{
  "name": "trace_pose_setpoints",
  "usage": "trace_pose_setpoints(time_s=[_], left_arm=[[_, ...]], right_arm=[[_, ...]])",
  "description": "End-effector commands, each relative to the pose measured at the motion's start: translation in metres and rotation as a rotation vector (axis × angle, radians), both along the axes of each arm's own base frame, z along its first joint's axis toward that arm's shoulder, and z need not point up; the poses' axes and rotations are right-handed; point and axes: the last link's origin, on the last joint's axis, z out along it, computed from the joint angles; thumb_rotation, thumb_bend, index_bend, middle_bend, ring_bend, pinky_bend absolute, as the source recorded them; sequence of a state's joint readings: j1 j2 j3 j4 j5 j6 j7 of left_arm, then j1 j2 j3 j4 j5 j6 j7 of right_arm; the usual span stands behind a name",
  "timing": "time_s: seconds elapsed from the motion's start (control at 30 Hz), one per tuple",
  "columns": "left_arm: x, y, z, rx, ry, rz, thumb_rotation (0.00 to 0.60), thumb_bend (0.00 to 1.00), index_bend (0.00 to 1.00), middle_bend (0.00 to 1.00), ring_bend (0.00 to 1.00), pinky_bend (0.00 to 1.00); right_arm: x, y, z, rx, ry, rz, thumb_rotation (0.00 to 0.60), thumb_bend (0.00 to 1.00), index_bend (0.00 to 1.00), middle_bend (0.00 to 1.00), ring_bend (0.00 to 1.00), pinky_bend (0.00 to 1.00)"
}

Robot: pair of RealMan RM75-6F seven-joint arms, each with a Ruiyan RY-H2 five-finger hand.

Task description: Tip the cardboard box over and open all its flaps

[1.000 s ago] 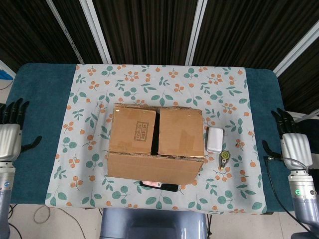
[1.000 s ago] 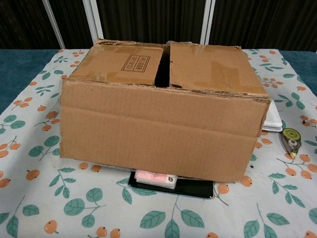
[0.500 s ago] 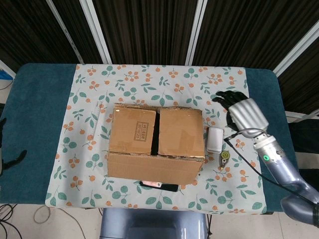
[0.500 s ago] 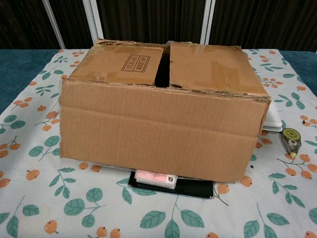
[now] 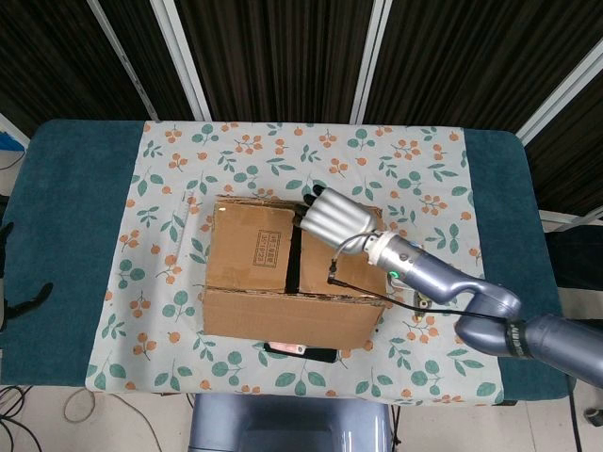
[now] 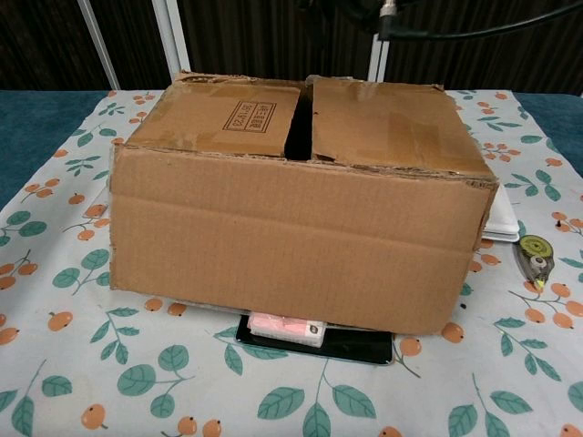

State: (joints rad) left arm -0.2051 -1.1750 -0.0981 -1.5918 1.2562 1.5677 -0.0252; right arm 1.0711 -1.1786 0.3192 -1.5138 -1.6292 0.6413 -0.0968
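One hand is at work: your right hand (image 5: 332, 218) hangs over the far edge of the brown corrugated cardboard box (image 5: 294, 273), above the dark gap between its two closed top flaps, fingers spread forward and holding nothing. Whether the fingertips touch the cardboard cannot be told from the head view, and the chest view shows only a sliver of dark arm and cable at its top edge. Your left hand is barely in view, a dark sliver at the left border of the head view, and its pose cannot be told. The box sits upright beneath your right hand on the white cloth printed with orange fruit and green leaves (image 6: 55, 273), which covers the teal table (image 5: 75, 198). The main risk, as a judgement, is what lies around and under the box. A flat black slab with a pink pack on it (image 6: 314, 337) pokes out from under the near bottom edge, on the side facing you, so tipping the box toward you would probably roll it onto these or drag them. To the right of the hand, a white rounded case (image 6: 501, 225) lies just beside the box's right wall, with a small yellow-green tape dispenser (image 6: 534, 258) near it; tipping that way could knock or bury them. Pressing down on the flaps near the gap may simply push them inward. One hand pulling at a far edge could also slide the box and bunch the cloth instead of tipping it.
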Motion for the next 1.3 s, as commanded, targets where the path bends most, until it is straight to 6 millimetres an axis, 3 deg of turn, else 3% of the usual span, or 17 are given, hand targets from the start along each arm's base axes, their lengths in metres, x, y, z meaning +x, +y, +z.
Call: trace_pose_setpoints(time_s=[0.03, 0.2, 0.47, 0.97, 1.3], left_arm=[[-0.001, 0.0, 0.0, -0.002, -0.004, 0.005, 0.6, 0.16, 0.0, 0.0, 0.0, 0.0], [-0.004, 0.001, 0.0, -0.01, -0.012, 0.015, 0.6, 0.16, 0.0, 0.0, 0.0, 0.0], [-0.006, 0.003, -0.001, -0.021, -0.026, 0.024, 0.6, 0.16, 0.0, 0.0, 0.0, 0.0], [-0.006, 0.003, -0.002, -0.031, -0.064, 0.039, 0.6, 0.16, 0.0, 0.0, 0.0, 0.0], [-0.006, 0.003, -0.001, -0.03, -0.077, 0.044, 0.6, 0.16, 0.0, 0.0, 0.0, 0.0]], right_arm=[[0.012, -0.004, -0.021, 0.034, 0.024, 0.02, 0.6, 1.0, 0.48, 0.39, 0.37, 0.36], [0.026, -0.009, -0.04, 0.067, 0.063, 0.043, 0.6, 1.0, 0.49, 0.4, 0.37, 0.36], [0.024, -0.017, -0.055, 0.088, 0.14, 0.049, 0.6, 1.0, 0.51, 0.42, 0.37, 0.36], [0.015, -0.02, -0.06, 0.104, 0.202, 0.049, 0.6, 1.0, 0.52, 0.43, 0.38, 0.36], [0.009, -0.018, -0.06, 0.085, 0.278, 0.1, 0.6, 1.0, 0.62, 0.52, 0.39, 0.36]])
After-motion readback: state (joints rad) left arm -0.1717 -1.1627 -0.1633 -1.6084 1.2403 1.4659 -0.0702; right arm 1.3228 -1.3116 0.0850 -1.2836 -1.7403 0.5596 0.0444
